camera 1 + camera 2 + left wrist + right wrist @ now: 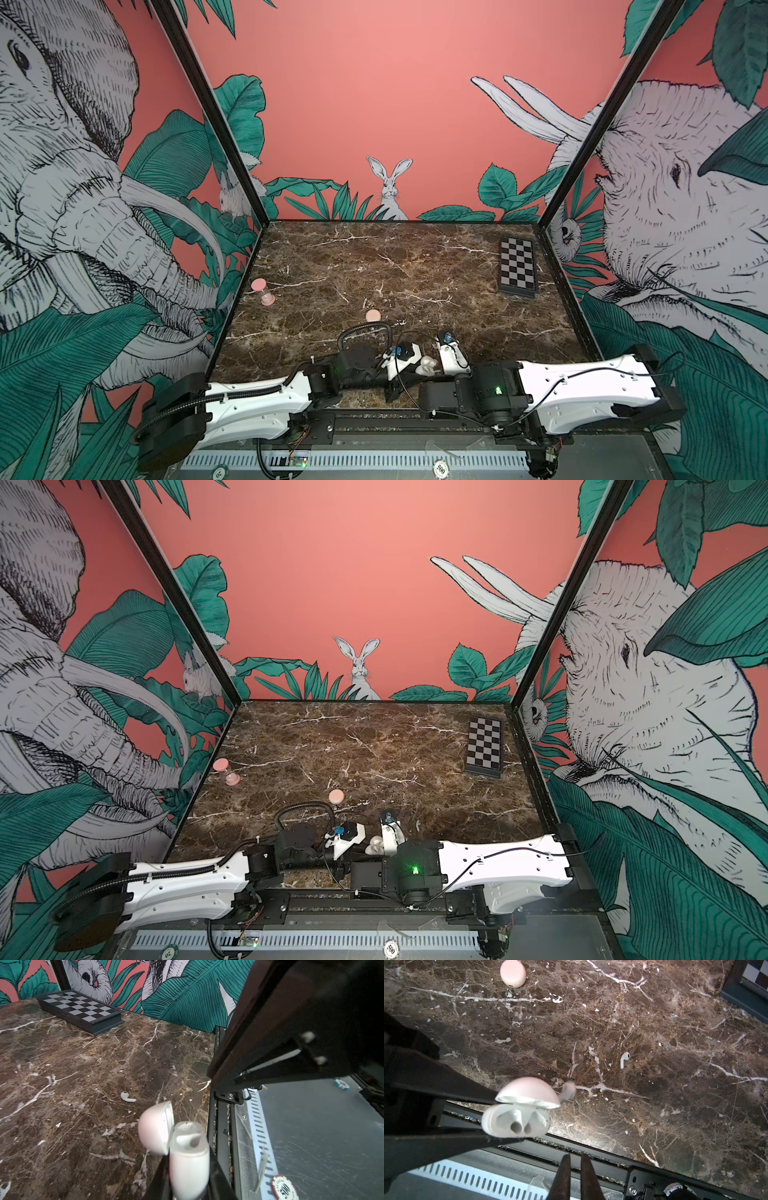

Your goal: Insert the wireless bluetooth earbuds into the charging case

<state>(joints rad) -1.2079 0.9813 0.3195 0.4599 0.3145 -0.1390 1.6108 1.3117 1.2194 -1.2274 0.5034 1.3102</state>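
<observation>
One earbud (624,1060) lies loose on the marble desk (675,1105), apart from the open charging case (517,1118) | left hand (187,1184) pinches the case | right hand (575,1156) pressed together, empty | bud probably light, hard and slippery: pinch the rounded head, stem free.

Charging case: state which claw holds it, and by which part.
The left claw grips the open charging case by the sides of its lower half. The right claw is shut, empty.
</observation>
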